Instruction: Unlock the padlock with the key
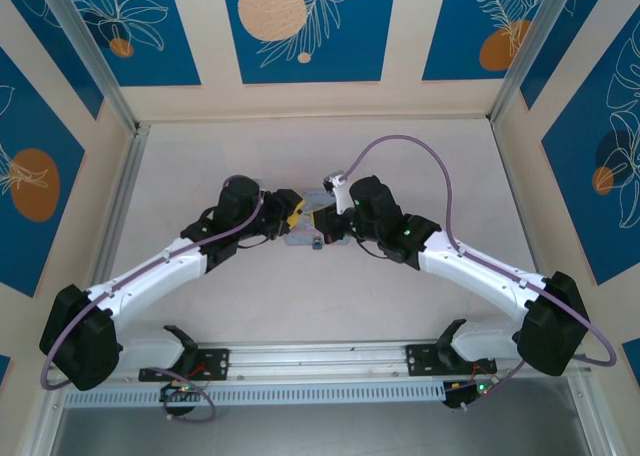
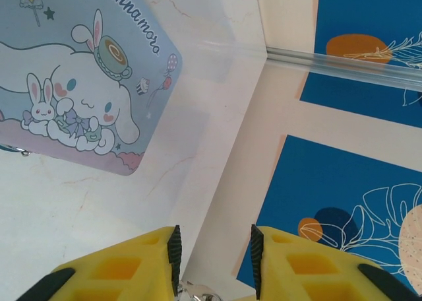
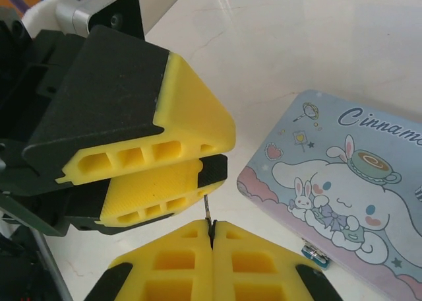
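My right gripper [image 3: 211,227] is shut on the key [image 3: 208,208]. Its thin blade sticks up from the fingertips to the lower finger of my left gripper [image 3: 224,152]. In the left wrist view the left gripper [image 2: 214,238] stands open with a clear gap. A shiny bit of metal [image 2: 194,291] lies by its left pad. The padlock [image 3: 315,255], a tiny bluish metal piece, hangs at the near edge of the tin [image 3: 349,175], apart from both grippers. From above, the left gripper [image 1: 293,214] and right gripper [image 1: 322,221] meet over the tin [image 1: 300,239] and padlock [image 1: 318,244].
The pale blue cartoon-printed tin [image 2: 79,83] lies flat on the white marbled table [image 1: 330,296]. Metal frame posts and blue-patterned walls [image 1: 300,26] close in the table on three sides. Both arms reach inward from the near corners.
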{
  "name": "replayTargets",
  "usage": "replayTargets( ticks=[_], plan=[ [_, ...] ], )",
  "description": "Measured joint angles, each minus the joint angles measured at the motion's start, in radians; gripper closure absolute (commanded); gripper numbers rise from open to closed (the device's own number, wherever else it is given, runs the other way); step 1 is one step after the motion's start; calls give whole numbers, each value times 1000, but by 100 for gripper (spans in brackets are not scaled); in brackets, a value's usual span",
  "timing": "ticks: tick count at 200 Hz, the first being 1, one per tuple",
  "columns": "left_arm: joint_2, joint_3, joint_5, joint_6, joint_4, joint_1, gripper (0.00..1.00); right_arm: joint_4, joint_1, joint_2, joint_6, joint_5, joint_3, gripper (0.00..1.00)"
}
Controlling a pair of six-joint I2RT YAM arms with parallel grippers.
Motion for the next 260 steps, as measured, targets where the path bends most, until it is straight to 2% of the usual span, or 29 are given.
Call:
replayTargets(
  ticks=[78, 166, 199, 208, 214, 224, 233, 243, 260],
  plan=[
    [27, 0, -3, 0, 8, -22, 69, -4, 15, 8, -29, 57, 16, 100],
    [41, 0, -3, -4, 20, -27, 86, -5, 37, 19, -63, 84, 19, 100],
    [41, 0, -8, -3, 32, -27, 100, -13, 40, 19, -63, 86, 19, 100],
    [41, 0, -9, -6, 34, -27, 100, -19, 41, 19, -63, 87, 19, 100],
    [41, 0, -9, -3, 33, -27, 100, -21, 41, 20, -63, 87, 19, 94],
    [41, 0, -10, 0, 34, -27, 100, -23, 41, 20, -57, 86, 19, 75],
    [42, 0, -8, 7, 34, -27, 100, -23, 37, 20, -53, 86, 19, 65],
    [43, 0, -10, 31, 29, -27, 100, -25, 29, 18, -29, 83, 19, 57],
    [51, 1, -10, 112, 26, -23, 100, -27, -6, 3, 1, 64, 14, 50]
  ],
)
